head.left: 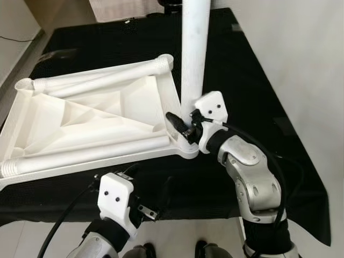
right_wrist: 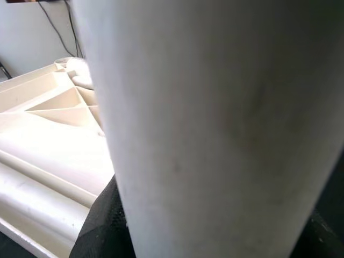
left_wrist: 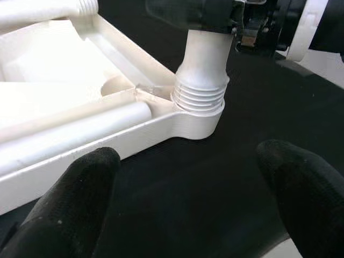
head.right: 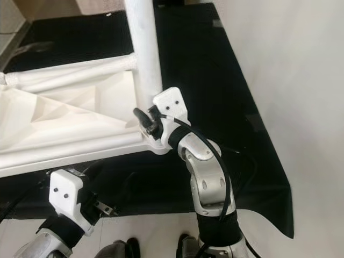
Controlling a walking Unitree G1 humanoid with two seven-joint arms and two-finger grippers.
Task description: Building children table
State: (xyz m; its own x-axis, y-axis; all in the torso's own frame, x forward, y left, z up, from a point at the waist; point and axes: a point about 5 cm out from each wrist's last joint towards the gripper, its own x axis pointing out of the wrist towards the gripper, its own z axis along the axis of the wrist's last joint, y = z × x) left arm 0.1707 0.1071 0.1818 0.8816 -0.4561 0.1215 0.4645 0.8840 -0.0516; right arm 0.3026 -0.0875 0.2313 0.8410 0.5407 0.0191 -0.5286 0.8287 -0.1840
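The white children's table top (head.left: 80,115) lies upside down on a black cloth. Three loose white legs (head.left: 102,80) (head.left: 91,153) rest inside it along the far and near ribs. A fourth white leg (head.left: 194,54) stands upright in the threaded corner socket (left_wrist: 199,115) at the near right. My right gripper (head.left: 183,126) is shut on this upright leg (right_wrist: 215,129) just above the socket. My left gripper (left_wrist: 185,204) hangs open near the cloth's front edge, a little short of that corner, with nothing between its fingers (left_wrist: 70,204).
The black cloth (head.left: 258,80) covers a low surface, and its front edge runs just before my body. A pale wall stands to the right. A dark cable (head.left: 16,38) trails at the far left. My feet (head.left: 207,250) stand below the front edge.
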